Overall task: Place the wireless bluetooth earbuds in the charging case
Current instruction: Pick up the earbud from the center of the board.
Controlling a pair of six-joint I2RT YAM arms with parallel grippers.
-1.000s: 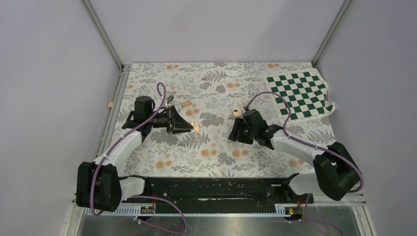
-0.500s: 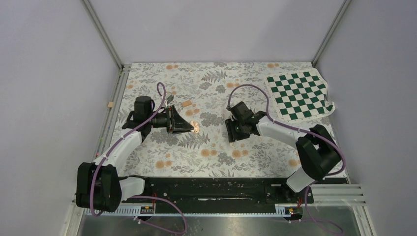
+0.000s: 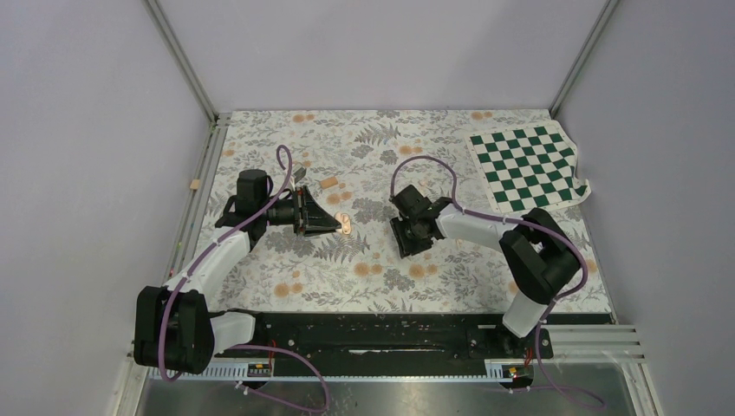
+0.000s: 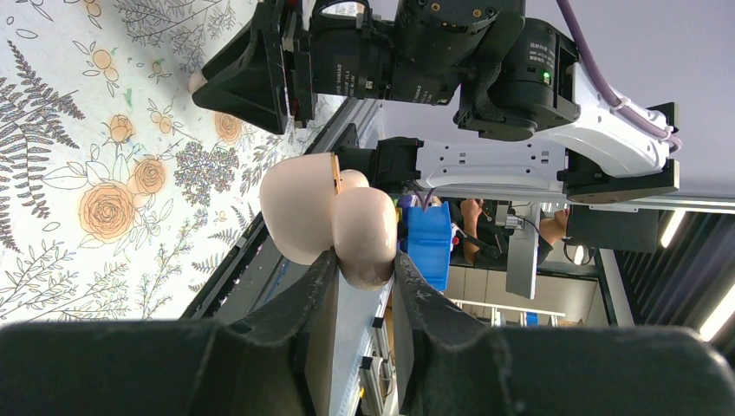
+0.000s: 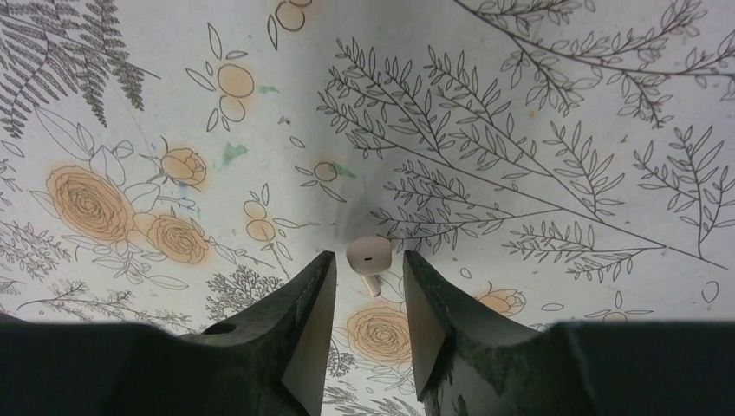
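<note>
Earbud [image 5: 368, 253] lies between jaws of right tool [image 5: 368, 260], standing apart; left tool [image 4: 364, 260] clamps charging case [image 4: 299, 208].

The case [image 4: 303, 208], pale peach-pink and rounded, has its lid open and is pinched by its lower edge in the left gripper [image 4: 364, 264]. One cream earbud [image 5: 367, 253] with a short stem lies on the floral mat [image 5: 520, 87], between the tips of the right gripper [image 5: 368, 270].

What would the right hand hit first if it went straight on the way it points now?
Most likely the earbud: it lies on the floral cloth in line with the gap of the right hand. How far off is unclear.
</note>
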